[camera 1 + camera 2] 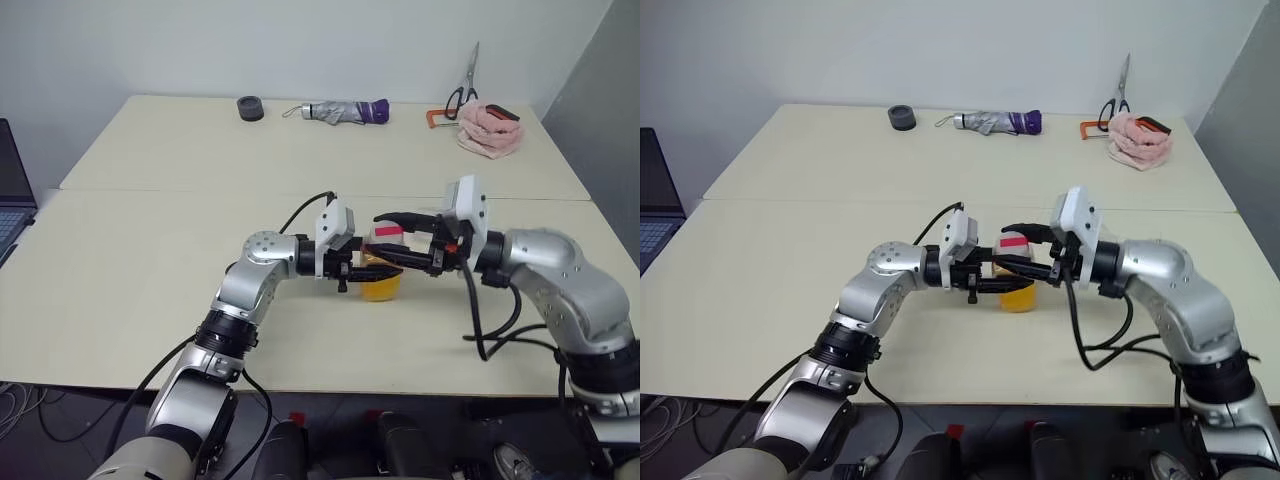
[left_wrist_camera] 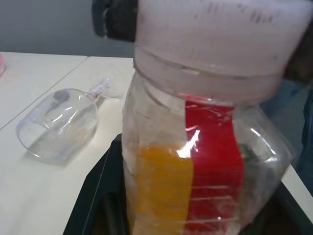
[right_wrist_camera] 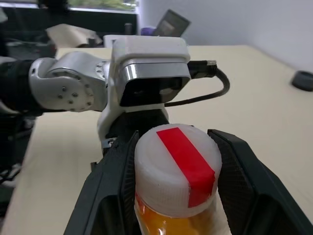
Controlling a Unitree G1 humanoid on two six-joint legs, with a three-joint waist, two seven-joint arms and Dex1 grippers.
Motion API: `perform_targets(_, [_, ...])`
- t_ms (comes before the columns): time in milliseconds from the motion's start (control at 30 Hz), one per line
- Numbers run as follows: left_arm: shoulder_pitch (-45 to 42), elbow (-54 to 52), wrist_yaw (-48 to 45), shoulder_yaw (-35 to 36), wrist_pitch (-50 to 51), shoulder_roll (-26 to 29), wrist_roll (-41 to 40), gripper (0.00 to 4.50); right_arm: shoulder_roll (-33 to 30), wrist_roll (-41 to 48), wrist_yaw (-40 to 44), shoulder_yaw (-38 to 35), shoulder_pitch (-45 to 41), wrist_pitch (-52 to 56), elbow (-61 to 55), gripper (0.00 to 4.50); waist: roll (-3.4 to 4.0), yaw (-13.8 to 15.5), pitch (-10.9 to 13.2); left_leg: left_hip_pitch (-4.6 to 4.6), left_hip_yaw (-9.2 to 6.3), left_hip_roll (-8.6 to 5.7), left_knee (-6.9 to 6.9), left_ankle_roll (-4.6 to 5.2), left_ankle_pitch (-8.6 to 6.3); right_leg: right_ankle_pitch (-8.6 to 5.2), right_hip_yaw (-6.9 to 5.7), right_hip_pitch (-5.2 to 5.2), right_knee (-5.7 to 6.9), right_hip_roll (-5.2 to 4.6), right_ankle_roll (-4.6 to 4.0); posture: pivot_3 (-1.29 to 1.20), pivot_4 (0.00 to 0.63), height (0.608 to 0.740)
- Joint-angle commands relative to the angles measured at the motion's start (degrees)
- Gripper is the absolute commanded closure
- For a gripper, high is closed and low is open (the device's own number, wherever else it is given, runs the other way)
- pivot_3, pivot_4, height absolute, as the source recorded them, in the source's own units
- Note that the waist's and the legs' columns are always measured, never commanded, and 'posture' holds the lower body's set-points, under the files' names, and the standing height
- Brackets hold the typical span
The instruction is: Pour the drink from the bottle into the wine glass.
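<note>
The bottle [image 1: 382,262] stands upright, body clamped in the left gripper [image 1: 362,270], while the right gripper [image 3: 171,181] straddles its cap [image 3: 177,164] with fingers [image 3: 115,191] half-spread, close on either side.

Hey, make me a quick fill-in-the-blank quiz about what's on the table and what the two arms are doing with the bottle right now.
1. The left end effector is shut on the body of the ____.
2. The right end effector has its fingers on either side of the bottle's ____.
3. In the left wrist view, the wine glass is lying on its ____.
4. The strip of tape on the cap is ____.

Missing words: bottle; cap; side; red
</note>
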Motion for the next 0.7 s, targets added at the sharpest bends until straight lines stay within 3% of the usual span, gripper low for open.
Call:
perform_targets(33, [-1.1,-2.3,-0.5,2.0,-0.5,1.0,-1.4,2.58,-0.6,0.1,-1.4,-4.0,0.2,0.7,2.2,2.24,0.00,0.0,0.0,-0.02,0.00,0.00,0.00,0.00,0.00,0.00,0.00,0.00,-0.01,-0.01,0.00,0.00,0.150,0.740])
perform_targets(200, [-0.2,-3.3,0.6,2.1,0.2,1.5,-1.6,2.58,1.5,0.0,-9.7,-8.1,5.1,0.6,-5.8,0.50,0.00,0.2,0.0,-0.10,0.01,-0.05,0.00,0.00,0.00,0.00,0.03,-0.01,-0.07,-0.10,0.00,0.00,0.150,0.740])
perform_targets(333, [-0.2,-3.0,1.2,2.2,0.3,1.5,-1.6,2.58,2.8,2.8,-17.3,-10.9,10.0,5.2,-16.4,0.48,0.00,0.2,0.0,-0.10,0.00,-0.07,0.01,-0.01,0.00,0.00,0.02,-0.02,-0.06,-0.13,0.00,0.00,0.150,0.740])
perform_targets(467, [-0.7,-1.6,1.3,2.1,-0.3,1.1,-1.0,2.58,7.1,1.5,-28.6,-7.4,14.3,9.9,-27.8,0.48,0.00,0.0,0.0,-0.09,-0.02,-0.04,0.01,-0.01,0.00,-0.01,0.03,-0.02,-0.04,-0.09,0.01,0.00,0.150,0.740])
perform_targets(567, [-1.2,-0.7,1.1,1.9,-0.7,0.8,-0.8,2.58,11.0,-2.3,-36.1,-4.3,14.9,11.9,-30.1,0.48,0.00,-0.1,0.0,-0.05,0.01,-0.01,0.00,-0.02,0.01,-0.01,0.08,-0.03,0.01,-0.04,0.01,0.00,0.150,0.740])
perform_targets(700, [-1.9,0.4,0.5,1.4,-1.6,0.5,-0.2,2.58,12.8,-6.6,-39.9,-1.3,14.1,12.1,-29.3,0.48,0.00,0.1,0.0,-0.04,0.02,-0.05,0.04,-0.03,0.01,-0.01,0.07,-0.03,0.05,-0.05,0.02,0.00,0.150,0.740])
